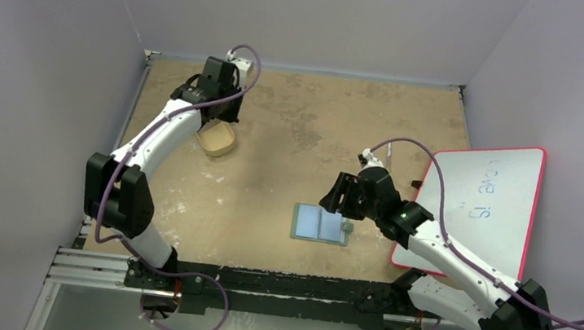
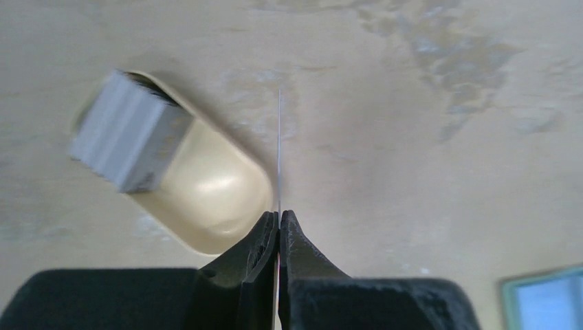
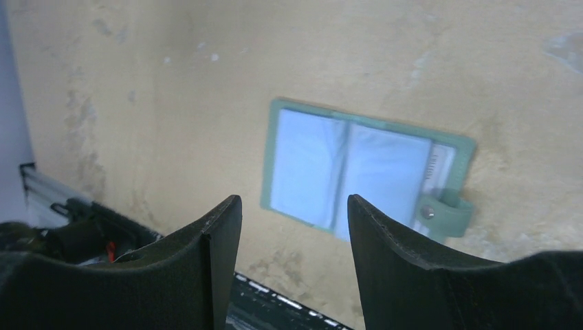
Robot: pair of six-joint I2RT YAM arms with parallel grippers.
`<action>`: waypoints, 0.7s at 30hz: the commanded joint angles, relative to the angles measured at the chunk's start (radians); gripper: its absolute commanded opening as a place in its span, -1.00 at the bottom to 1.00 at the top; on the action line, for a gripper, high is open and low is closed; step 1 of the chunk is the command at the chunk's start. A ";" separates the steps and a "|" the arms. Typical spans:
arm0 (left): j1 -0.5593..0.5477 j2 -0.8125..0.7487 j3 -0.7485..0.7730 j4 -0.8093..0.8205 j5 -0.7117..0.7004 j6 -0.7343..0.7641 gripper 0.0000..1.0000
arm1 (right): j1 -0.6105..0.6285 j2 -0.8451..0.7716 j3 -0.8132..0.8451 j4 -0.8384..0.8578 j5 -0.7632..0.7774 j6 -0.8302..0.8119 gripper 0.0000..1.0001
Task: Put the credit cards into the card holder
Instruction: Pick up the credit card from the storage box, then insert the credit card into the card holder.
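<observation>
**One card pinched, holder waiting open**

The left tool (image 2: 278, 216) is clamped on a single card (image 2: 279, 151). Its fingers are pressed together, and the card shows edge-on as a thin line running straight out from the tips. In the wrist view the card lines up just beside the rounded end of the tan tray (image 2: 220, 199). A grey stack (image 2: 127, 141) of further cards leans at the tray's other end. Bare desk (image 2: 412, 172) lies around it.

The right tool (image 3: 294, 203) holds nothing. Its jaws stand apart, and it hangs above the holder (image 3: 357, 172), near its right end. The holder lies open and flat on the desk with both clear pockets facing up and its snap strap (image 3: 447, 213) folded out at one end. From above, the holder sits near the front middle of the desk, well apart from the tray at the far left. A whiteboard (image 1: 481, 201) lies to the right.

The step in hand looks like the pick, with the first card taken and the carry about to start. Next, the left arm has to bring the card across to the holder, turn it roughly flat and line its edge up with a pocket mouth. The holder is soft, so the right tool will probably need to pin it down or lift a pocket lip. The grip on the card is thin and may slip if the card twists.
</observation>
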State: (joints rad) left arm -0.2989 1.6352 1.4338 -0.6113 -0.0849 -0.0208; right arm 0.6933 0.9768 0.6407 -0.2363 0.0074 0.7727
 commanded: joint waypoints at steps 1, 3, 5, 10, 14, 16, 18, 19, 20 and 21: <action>0.002 -0.077 -0.132 0.200 0.268 -0.328 -1.00 | -0.076 0.056 0.010 -0.086 0.073 0.000 0.21; 0.001 -0.107 -0.233 0.327 0.410 -0.463 -1.00 | -0.127 0.088 0.006 -0.086 0.069 -0.021 0.21; -0.002 -0.127 -0.311 0.420 0.465 -0.572 -1.00 | -0.168 0.108 -0.001 -0.083 0.067 -0.037 0.21; -0.056 -0.180 -0.463 0.606 0.499 -0.746 -1.00 | -0.198 0.146 -0.041 -0.044 0.039 -0.047 0.21; -0.176 -0.162 -0.503 0.651 0.508 -0.820 -1.00 | -0.202 0.218 -0.083 0.021 -0.021 -0.028 0.20; -0.230 -0.152 -0.525 0.701 0.524 -0.862 -1.00 | -0.202 0.252 -0.092 0.032 -0.038 -0.016 0.18; -0.282 -0.153 -0.557 0.745 0.505 -0.910 -1.00 | -0.202 0.265 -0.113 0.065 -0.076 -0.006 0.16; -0.309 -0.151 -0.570 0.762 0.494 -0.923 -1.00 | -0.202 0.267 -0.127 0.077 -0.101 -0.006 0.15; -0.334 -0.146 -0.581 0.768 0.488 -0.927 -1.00 | -0.202 0.266 -0.135 0.104 -0.098 -0.008 0.12; -0.357 -0.140 -0.592 0.768 0.482 -0.929 -1.00 | -0.200 0.264 -0.142 0.134 -0.110 -0.004 0.11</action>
State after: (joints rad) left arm -0.5850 1.5120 0.8845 0.0341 0.3950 -0.8558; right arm 0.4931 1.2369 0.5385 -0.1905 -0.0322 0.7559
